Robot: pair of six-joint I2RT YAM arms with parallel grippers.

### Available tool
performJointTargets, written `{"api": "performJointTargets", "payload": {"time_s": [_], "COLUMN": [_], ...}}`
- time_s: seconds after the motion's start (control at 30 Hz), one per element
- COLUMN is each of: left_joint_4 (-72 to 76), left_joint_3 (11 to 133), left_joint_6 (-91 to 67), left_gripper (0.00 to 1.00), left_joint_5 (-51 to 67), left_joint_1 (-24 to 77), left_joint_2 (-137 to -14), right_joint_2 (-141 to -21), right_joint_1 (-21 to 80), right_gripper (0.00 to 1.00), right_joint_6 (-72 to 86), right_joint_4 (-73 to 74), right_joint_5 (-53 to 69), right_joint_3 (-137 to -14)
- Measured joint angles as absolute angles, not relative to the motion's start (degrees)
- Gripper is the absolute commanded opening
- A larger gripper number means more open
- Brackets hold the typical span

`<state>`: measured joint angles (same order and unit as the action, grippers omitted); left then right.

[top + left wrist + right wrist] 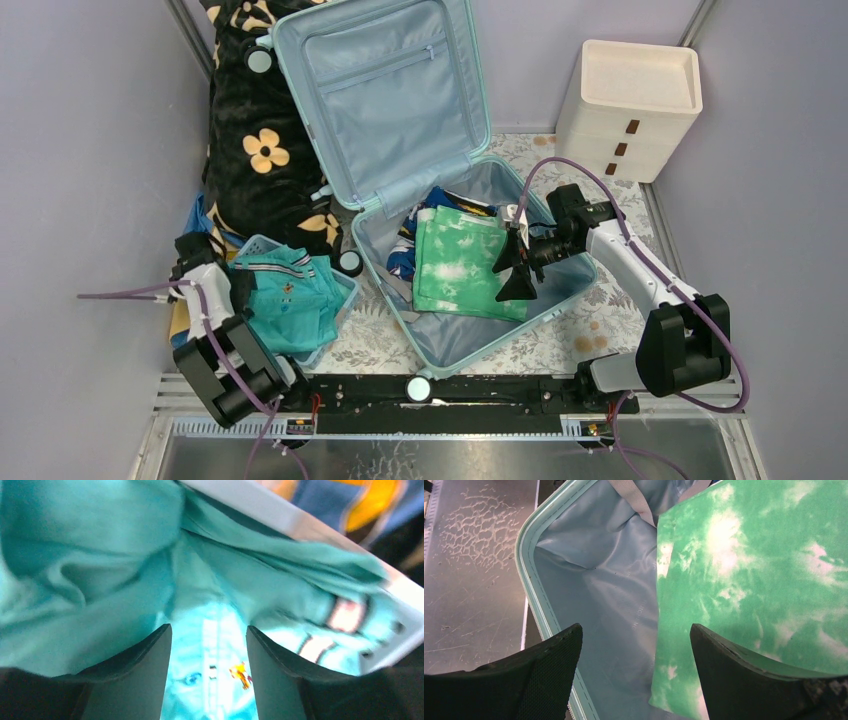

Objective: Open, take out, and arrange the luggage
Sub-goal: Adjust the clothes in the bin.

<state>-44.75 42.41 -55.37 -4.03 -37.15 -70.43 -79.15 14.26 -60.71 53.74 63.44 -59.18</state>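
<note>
Centre-right: wide-open right hand (514,270) at right edge of green tie-dye garment (455,262) inside opened luggage (390,100); left hand (209,630), parted, far lower left.

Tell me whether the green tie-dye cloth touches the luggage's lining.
Touching: the right wrist view shows the green cloth lying directly on the luggage lining.

Left arm (220,290): white links set between bulky black joint housings, the biggest at its near end.
Right arm (630,262): same build, with a slim white link and a heavy black block at the elbow.
Cables (560,165): purple, one trailing along each arm in loose loops.
Left gripper (209,675): two dark, smooth, wedge-shaped fingers.
Right gripper (634,675): two black wedge fingers (549,675), one faced with a fine dotted mesh.
Base rail (480,392): a flat black bar joining both mounts.
</note>
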Motion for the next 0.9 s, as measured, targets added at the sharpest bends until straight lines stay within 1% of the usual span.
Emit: {"api": "performJointTargets", "payload": {"time_s": [0.07,0.13,0.2,0.3,0.33,0.37,0.53,0.7,0.9], "left_joint_4": [-46.87,-48.07,-49.32,-51.27,-51.64,-52.14,-55.81,-62.65,-65.41], "left_joint_3": [44.77,47.51,50.39,53.82,54.17,54.04,48.18,47.20,42.52], "left_joint_6": [-54.43,-54.15,-53.80,-52.86,-52.40,-51.92,-53.58,-56.80,-59.07], "left_gripper": [0.64,0.60,0.46,0.17,0.11,0.07,0.06,0.06,0.06], "left_joint_5": [-3.81,-3.31,-2.90,-2.35,-2.33,-2.11,-1.74,-3.07,-2.94], "left_joint_1": [-35.81,-33.43,-30.76,-26.61,-25.89,-23.33,-16.56,-9.78,-6.76], "left_joint_2": [-68.64,-66.37,-64.73,-63.79,-63.57,-63.29,-59.68,-54.89,-56.58], "right_joint_2": [-79.18,-79.35,-79.53,-79.55,-79.57,-79.57,-79.57,-79.64,-79.88], "right_joint_1": [14.24,14.24,14.24,14.24,14.24,14.24,14.24,14.24,14.24], "right_gripper": [0.86,0.86,0.86,0.86,0.86,0.86,0.86,0.86,0.86], "right_joint_6": [-60.69,-60.69,-60.69,-60.69,-60.69,-60.69,-60.69,-60.82,-61.52], "right_joint_4": [53.71,53.71,53.71,53.65,53.60,53.52,53.52,53.56,53.84], "right_joint_5": [63.44,63.42,63.18,62.94,62.85,62.67,62.41,62.41,62.41], "right_joint_3": [-59.18,-59.18,-59.18,-59.18,-59.18,-59.18,-59.18,-59.18,-59.18]}}
